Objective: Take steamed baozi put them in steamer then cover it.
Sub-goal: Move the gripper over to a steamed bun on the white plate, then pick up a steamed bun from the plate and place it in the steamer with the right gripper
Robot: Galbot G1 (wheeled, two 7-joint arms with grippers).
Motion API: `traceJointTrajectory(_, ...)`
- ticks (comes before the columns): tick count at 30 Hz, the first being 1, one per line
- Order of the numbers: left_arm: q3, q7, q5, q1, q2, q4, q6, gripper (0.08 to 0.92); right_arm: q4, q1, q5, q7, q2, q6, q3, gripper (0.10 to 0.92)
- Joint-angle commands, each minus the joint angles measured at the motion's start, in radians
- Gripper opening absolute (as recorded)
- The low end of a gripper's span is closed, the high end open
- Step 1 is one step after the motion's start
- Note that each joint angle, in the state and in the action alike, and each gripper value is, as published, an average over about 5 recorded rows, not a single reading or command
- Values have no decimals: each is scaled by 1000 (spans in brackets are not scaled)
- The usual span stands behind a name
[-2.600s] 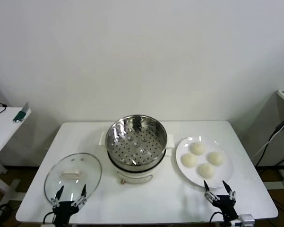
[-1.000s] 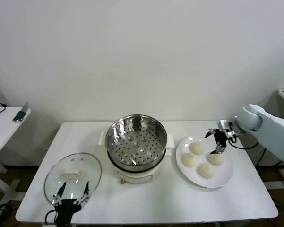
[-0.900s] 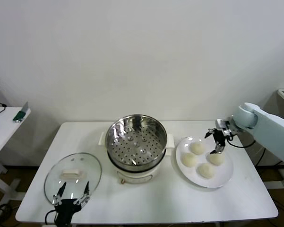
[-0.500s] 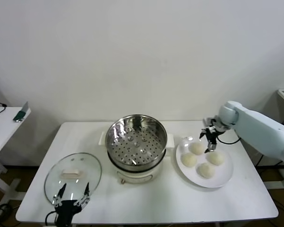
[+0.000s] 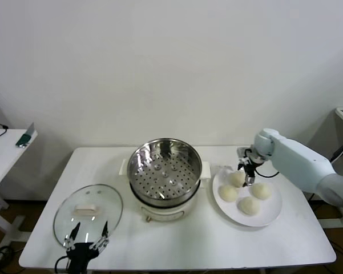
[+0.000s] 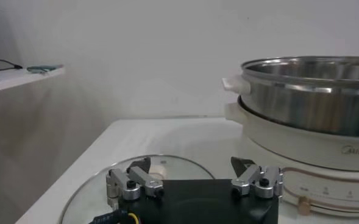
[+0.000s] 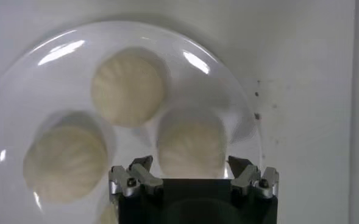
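Hovering, head view: right gripper (image 5: 246, 169), jaws spread, grasping nothing, over the farthest of four pale round dough baozi (image 5: 237, 178) on flat white plate (image 5: 272, 212); shiny perforated steel steamer (image 5: 165, 169) uncovered; clear glass cover (image 5: 88, 213) lying on white table (image 5: 205, 240).
Left wrist view: left gripper (image 6: 194, 179) wide, empty, above cover (image 6: 173, 164).
Right wrist view: bun (image 7: 191, 143) between the fingertips (image 7: 141, 164), untouched.

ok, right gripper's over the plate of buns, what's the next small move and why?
Probably close the right gripper on the pale cream-white round bun at the far side of the flat white plate. The open fingers already straddle that bun, none are in the shiny stainless-steel steamer pot yet, and the left gripper waits open by the clear glass lid.
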Motion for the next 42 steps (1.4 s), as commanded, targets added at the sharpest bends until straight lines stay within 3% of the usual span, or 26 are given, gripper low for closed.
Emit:
traceJointTrajectory(1,-1,-1,0,1,0,1,-1,823,-53,-19,-30,17,34,3,44,789)
traceJointTrajectory(7,0,-2,0,1,-2,-2,0,823,-37,-17,-18,7,30,0,34,674)
traceJointTrajectory(14,0,-3,1,4,-4,-9,2,823,45,48,-3,-6,-8,9,-13,654)
traceJointTrajectory(17,2,-3,2,4,-3,-10,3,823,133,181,71,-18,-38,34,-111,653)
traceJointTrajectory(22,8,-3,6,4,-2,-18,4,823,296,513,219,-47,-29,167,-352,653)
traceJointTrajectory(29,8,-4,7,14,2,-35,1,823,386,818,325,-70,154,430,-493,653)
traceJointTrajectory(36,6,-6,13,27,2,-47,-16,823,492,795,221,-44,325,564,-485,653)
traceJointTrajectory(42,6,-8,32,24,1,-41,-28,823,465,676,41,8,391,686,-518,653)
